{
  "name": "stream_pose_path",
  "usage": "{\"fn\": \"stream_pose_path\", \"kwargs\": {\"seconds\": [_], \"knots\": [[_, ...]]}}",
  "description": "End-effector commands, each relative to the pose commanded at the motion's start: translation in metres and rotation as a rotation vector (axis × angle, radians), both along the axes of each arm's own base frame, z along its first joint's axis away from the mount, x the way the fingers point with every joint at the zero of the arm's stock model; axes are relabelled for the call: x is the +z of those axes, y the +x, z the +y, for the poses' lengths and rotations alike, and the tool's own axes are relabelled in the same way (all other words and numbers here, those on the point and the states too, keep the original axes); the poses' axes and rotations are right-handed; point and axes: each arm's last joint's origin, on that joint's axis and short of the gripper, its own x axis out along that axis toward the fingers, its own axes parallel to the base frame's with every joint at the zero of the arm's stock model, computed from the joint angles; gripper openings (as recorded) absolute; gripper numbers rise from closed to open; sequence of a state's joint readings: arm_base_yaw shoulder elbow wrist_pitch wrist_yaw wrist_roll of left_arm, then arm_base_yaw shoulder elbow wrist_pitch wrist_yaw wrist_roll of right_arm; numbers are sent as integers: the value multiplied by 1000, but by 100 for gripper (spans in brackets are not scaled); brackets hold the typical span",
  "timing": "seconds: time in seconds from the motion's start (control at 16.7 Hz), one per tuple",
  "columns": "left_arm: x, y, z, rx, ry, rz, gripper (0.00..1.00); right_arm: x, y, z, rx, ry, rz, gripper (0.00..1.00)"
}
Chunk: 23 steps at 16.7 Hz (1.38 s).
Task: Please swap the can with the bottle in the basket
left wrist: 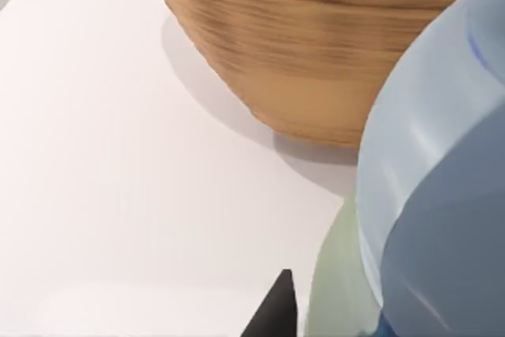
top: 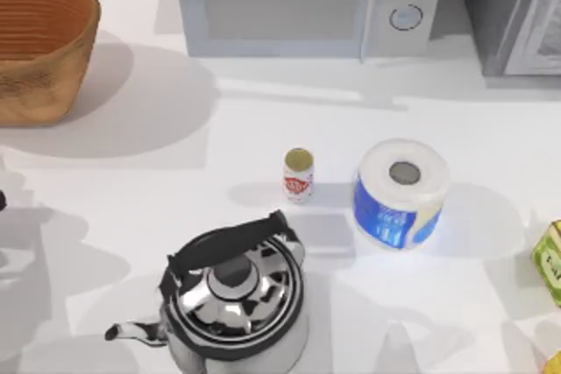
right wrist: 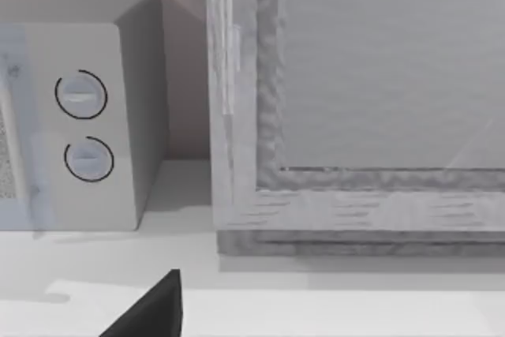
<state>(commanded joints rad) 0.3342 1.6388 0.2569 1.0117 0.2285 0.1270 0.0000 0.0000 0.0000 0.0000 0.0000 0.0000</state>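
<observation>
The can (top: 298, 174), red and white with a dull gold top, stands upright in the middle of the table. At the far left corner sits the wicker basket (top: 39, 45), whose ribbed side (left wrist: 316, 45) looms close in the left wrist view. There a dark part of my left gripper (left wrist: 276, 317) hangs low over the table beside the basket. Right next to it is a large pale blue rounded body with a deep-blue sliver of the bottle (left wrist: 384, 327) at its foot. My right gripper (right wrist: 150, 309) is parked, facing the back appliances.
A blue-and-white paper roll (top: 401, 192) stands right of the can, and a shiny kettle (top: 235, 299) in front of it. A microwave (top: 302, 2) and a grey appliance (top: 517, 10) line the back. A green-yellow carton (top: 550, 260) is at the right edge.
</observation>
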Motion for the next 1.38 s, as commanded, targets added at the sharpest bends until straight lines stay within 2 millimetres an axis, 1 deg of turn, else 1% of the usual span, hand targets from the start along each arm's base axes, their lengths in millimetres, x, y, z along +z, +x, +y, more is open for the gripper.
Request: {"fn": "stream_pose_path", "kwargs": {"seconds": [0.18,0.3,0.36,0.48,0.54,0.66,0.78,0.96,1.08,1.38], "knots": [[30,18,33,133,18,-12,0,0,0,0,0,0,0,100],[59,33,53,198,20,-16,0,0,0,0,0,0,0,100],[76,41,60,214,18,-18,0,0,0,0,0,0,0,100],[111,59,65,213,9,-20,0,0,0,0,0,0,0,100],[128,68,63,198,3,-17,0,0,0,0,0,0,0,100],[157,86,52,142,-11,-7,0,0,0,0,0,0,0,100],[182,101,34,62,-22,0,0,0,0,0,0,0,0,100],[210,117,5,-64,-26,-17,0,0,0,0,0,0,0,100],[221,122,-8,-117,-23,-38,0,0,0,0,0,0,0,100],[223,122,-8,-120,-20,-45,0,0,0,0,0,0,0,100]]}}
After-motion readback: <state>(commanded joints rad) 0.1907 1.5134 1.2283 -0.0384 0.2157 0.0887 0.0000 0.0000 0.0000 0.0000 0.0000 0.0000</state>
